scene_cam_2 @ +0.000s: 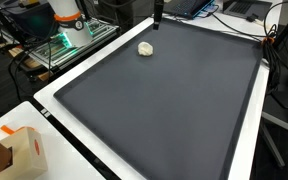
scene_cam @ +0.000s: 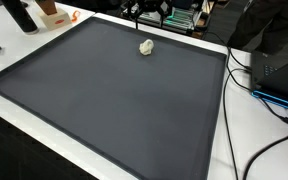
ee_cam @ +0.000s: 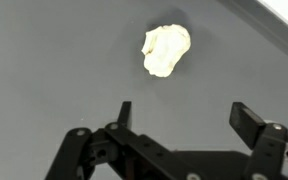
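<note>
A small pale, lumpy object (scene_cam: 146, 46) lies on the dark grey mat (scene_cam: 104, 100) near its far edge; it is also visible as a pale lump (scene_cam_2: 145, 48) on the mat (scene_cam_2: 164, 100) from another side. In the wrist view the lump (ee_cam: 165, 49) sits ahead of my gripper (ee_cam: 184, 115), slightly left of the midline. The fingers (ee_cam: 124, 114) stand wide apart with only bare mat between them, above the surface and touching nothing. The gripper (scene_cam: 144, 12) hangs at the far edge of the mat, just behind the lump.
A white table rim (scene_cam_2: 54, 105) frames the mat. Black cables (scene_cam: 254, 75) and a dark laptop (scene_cam: 279, 65) lie at one side. A cardboard box (scene_cam_2: 19, 150) sits near a corner. Cluttered equipment (scene_cam_2: 69, 30) stands beyond the far edge.
</note>
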Robot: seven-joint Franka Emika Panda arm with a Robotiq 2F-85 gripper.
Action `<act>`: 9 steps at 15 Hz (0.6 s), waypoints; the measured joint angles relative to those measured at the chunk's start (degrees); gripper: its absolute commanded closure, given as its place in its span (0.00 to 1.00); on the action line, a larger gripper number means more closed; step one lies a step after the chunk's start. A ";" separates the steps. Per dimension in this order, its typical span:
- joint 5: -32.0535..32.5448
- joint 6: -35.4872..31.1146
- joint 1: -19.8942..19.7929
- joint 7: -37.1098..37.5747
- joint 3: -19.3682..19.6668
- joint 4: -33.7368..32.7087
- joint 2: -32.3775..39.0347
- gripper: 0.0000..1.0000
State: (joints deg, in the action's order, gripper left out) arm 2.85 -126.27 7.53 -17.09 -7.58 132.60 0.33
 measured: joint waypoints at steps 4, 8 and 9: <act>-0.45 -4.45 -0.06 -13.10 0.04 1.98 1.60 0.00; -1.31 -5.28 -0.37 -26.81 0.05 3.00 3.38 0.00; -1.94 -5.28 -0.51 -30.48 0.05 3.10 3.84 0.00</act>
State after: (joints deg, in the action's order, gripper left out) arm 0.91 -131.54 7.02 -47.57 -7.53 135.70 4.17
